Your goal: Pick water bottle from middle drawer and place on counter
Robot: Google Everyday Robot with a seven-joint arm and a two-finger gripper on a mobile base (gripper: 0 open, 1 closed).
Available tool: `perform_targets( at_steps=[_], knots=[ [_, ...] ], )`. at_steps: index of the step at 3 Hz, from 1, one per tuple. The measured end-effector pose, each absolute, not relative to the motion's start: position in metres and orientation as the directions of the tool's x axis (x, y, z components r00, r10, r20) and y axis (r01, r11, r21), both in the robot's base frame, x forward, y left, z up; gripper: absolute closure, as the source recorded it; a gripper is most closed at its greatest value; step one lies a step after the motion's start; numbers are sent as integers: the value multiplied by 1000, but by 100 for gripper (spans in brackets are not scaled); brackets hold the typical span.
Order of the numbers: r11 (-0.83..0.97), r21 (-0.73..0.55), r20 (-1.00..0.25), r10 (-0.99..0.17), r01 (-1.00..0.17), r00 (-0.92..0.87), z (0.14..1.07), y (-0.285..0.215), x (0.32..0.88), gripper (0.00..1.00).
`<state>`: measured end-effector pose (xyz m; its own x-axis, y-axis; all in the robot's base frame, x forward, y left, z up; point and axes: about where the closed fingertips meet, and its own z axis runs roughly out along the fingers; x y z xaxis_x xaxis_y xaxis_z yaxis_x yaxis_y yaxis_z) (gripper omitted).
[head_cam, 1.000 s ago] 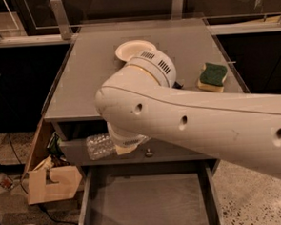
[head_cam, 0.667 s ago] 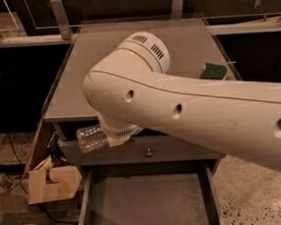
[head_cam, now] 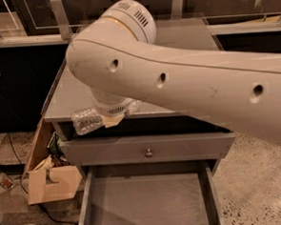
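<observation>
A cardboard box [head_cam: 49, 184] is seen on the floor at left. The water bottle [head_cam: 86, 120], clear, ribbed and turned sideways, is held at the front-left edge of the counter [head_cam: 68, 97]. It is clamped by the 2 fingers of the gripper [head_cam: 108, 119] beneath the arm. Below, the middle drawer [head_cam: 151, 204] is seen open.

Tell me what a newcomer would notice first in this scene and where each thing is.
The big white arm stretches across the picture from the right and hides much of the counter. Under its wrist the gripper has its jaws closed on the water bottle, held sideways at the counter's front left edge. Below, the middle drawer stands open, its floor bare.
</observation>
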<state>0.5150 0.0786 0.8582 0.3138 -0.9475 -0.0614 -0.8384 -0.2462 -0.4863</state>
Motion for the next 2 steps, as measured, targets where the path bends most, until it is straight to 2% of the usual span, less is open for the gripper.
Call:
perform_targets(
  at_steps=[2],
  knots=[
    [-256,-503,-57,-943,-825,328,872,84,523,100]
  ],
)
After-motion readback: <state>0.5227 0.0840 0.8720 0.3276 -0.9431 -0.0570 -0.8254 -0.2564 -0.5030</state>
